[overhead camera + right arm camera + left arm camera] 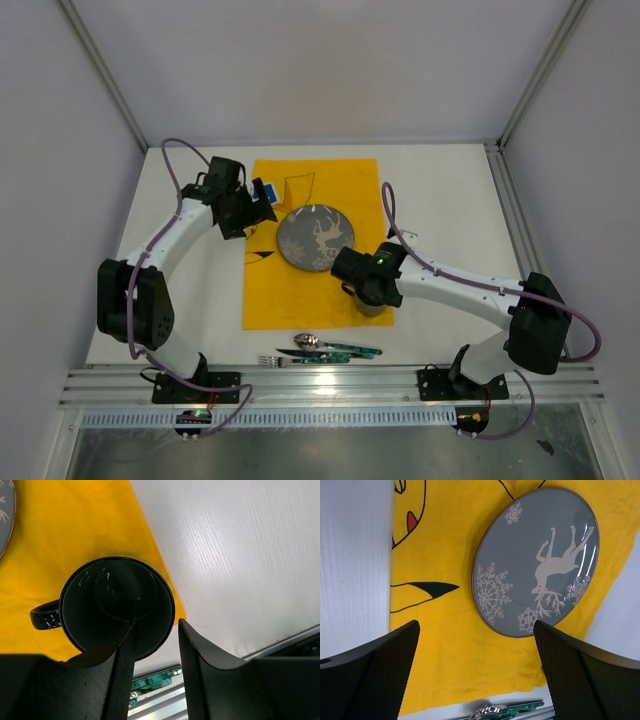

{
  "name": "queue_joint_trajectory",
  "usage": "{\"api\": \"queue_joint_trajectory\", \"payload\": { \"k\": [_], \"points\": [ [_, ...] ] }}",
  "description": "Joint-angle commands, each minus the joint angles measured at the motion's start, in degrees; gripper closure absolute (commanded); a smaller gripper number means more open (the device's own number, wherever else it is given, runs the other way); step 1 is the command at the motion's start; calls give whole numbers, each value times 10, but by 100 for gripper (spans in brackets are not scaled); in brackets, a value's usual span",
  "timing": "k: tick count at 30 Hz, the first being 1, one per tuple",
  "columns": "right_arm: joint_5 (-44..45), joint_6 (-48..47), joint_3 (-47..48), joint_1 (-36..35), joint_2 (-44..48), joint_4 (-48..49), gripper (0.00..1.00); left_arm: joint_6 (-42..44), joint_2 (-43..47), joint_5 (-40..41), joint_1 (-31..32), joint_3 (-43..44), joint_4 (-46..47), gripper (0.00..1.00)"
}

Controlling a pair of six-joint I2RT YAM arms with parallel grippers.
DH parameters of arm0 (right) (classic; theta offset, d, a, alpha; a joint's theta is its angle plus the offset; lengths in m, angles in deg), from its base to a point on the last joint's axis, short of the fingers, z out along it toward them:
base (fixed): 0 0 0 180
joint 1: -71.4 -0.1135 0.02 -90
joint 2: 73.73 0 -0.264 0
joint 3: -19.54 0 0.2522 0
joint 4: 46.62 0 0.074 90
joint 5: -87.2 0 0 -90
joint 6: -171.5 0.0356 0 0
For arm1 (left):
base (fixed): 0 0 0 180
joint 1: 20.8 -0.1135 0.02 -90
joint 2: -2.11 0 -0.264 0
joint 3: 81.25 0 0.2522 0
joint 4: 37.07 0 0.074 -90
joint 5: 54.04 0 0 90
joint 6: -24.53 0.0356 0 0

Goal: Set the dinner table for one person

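Right wrist view: the right claw (157,621) stands partly open at the lower centre of the frame, its fingers straddling the rim of a black mug (110,600), one inside the cup and one outside. A gap shows between the outer finger and the mug wall, so nothing is clamped; whether the inner finger touches the wall I cannot tell. The mug stands upright on the lower right corner of the yellow cloth (60,530), handle toward the frame's left.

The left wrist view shows the left claw (476,625) spread wide and empty, hanging above the cloth, with a grey plate (535,565) bearing a reindeer and snowflakes at upper right.

Only the top view shows the whole white dinner table (450,210), spreading under the cloth across the frame's middle. It also shows the cutlery (320,350) laid on it below the cloth. There the right claw hides most of the mug.
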Motion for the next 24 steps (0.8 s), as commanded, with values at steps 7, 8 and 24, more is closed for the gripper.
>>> {"api": "queue_joint_trajectory", "payload": {
  "k": [7, 8, 24],
  "points": [
    [-22, 27, -50, -2, 39, 30, 57, 11, 4, 5, -1, 28, -5, 2],
    [-23, 27, -51, -2, 37, 33, 57, 10, 5, 8, -1, 28, -5, 2],
    [-31, -8, -60, -2, 19, 80, 82, 19, 10, 24, -2, 28, -15, 2]
  ]
}}
